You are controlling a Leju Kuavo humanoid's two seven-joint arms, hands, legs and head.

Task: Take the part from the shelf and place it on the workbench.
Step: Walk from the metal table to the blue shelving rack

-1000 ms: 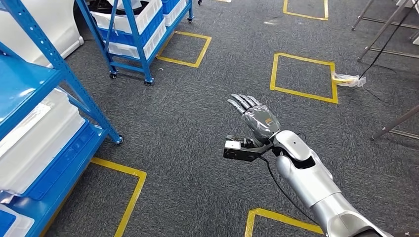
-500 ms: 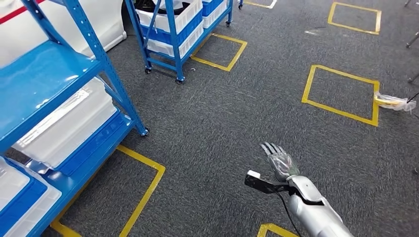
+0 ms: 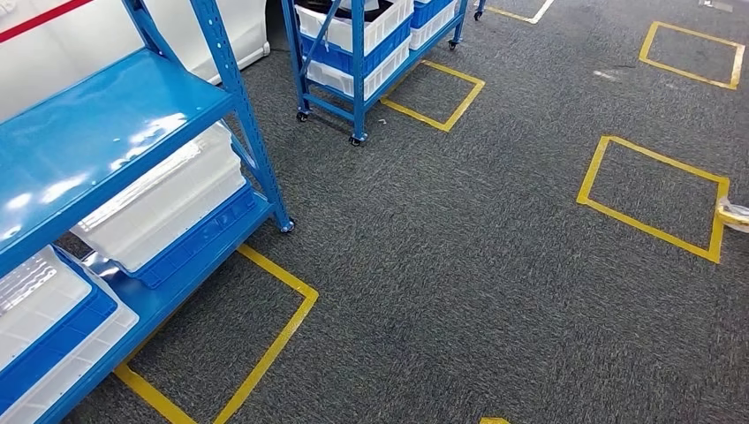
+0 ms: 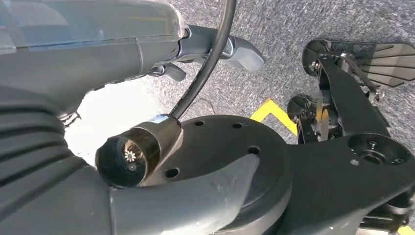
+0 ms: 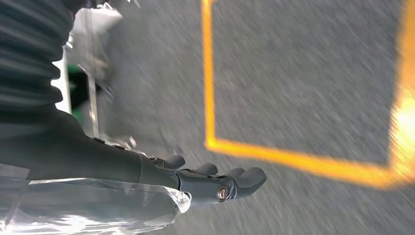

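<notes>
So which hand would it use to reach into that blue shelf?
Probably the left: the shelf with its white bins stands on the robot's left side. Both the left hand and the right hand hold nothing, fingers extended, so side alone decides it.

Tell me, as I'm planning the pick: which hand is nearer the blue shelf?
Left, probably. The blue shelf stands on the robot's left; the left hand hangs beside its body on that side, while the right hand hangs over yellow floor tape.
</notes>
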